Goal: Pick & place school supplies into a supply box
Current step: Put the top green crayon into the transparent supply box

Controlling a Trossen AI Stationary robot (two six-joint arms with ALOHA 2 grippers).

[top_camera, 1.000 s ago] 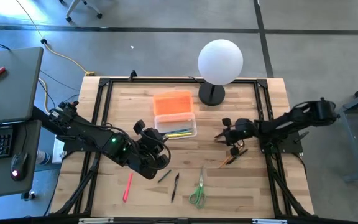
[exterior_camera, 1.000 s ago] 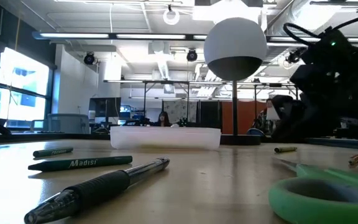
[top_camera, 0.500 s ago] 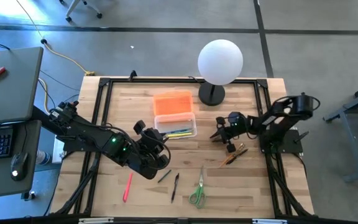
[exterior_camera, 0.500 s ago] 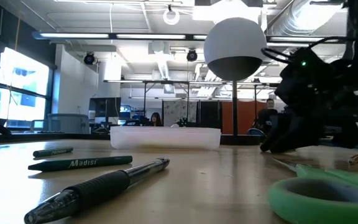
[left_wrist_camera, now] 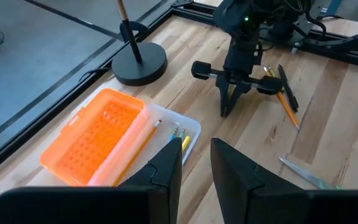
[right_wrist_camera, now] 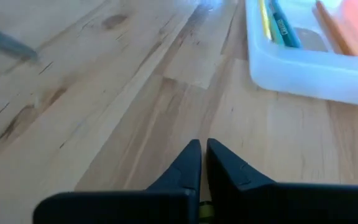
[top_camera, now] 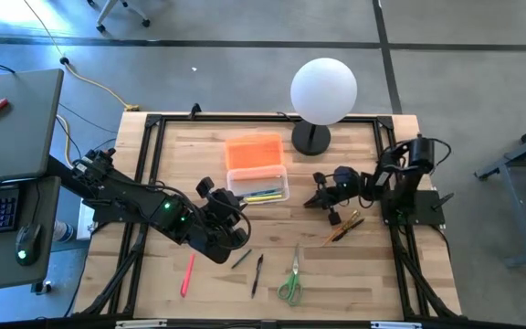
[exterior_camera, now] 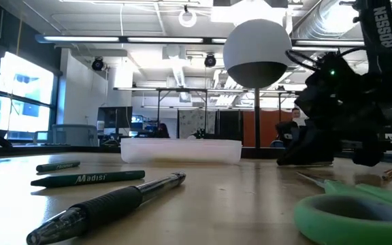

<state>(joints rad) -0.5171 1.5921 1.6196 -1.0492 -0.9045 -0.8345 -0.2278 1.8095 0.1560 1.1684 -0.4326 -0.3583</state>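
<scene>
High view, table inventory: 1 small clear plastic supply box (top_camera: 261,185) lies centre-table with its bright orange textured lid (top_camera: 253,151) flipped open beside it, away from the arms, presumably so both can drop items in freely; several thin pens and pencils, yellow, green and orange, already lie inside. Loose supplies not yet boxed: 1 pink-red marker (top_camera: 188,274), 2 dark pens (top_camera: 248,266), 1 pair of small green-handled scissors (top_camera: 290,278), 1 small bundle of orange and dark pencils (top_camera: 343,228). Right gripper (top_camera: 322,199) sits low on the bare wood between box and pencil bundle, fingers clenched together; the right wrist view shows the tips meeting, with a faint yellow sliver beneath them, too little to say a pencil is held. Left gripper (left_wrist_camera: 194,168) waits near the box's front corner, fingers parted, grasping nothing visible. Non-task item: 1 white globe lamp (top_camera: 323,90) on a black round base, at the table's far edge.
</scene>
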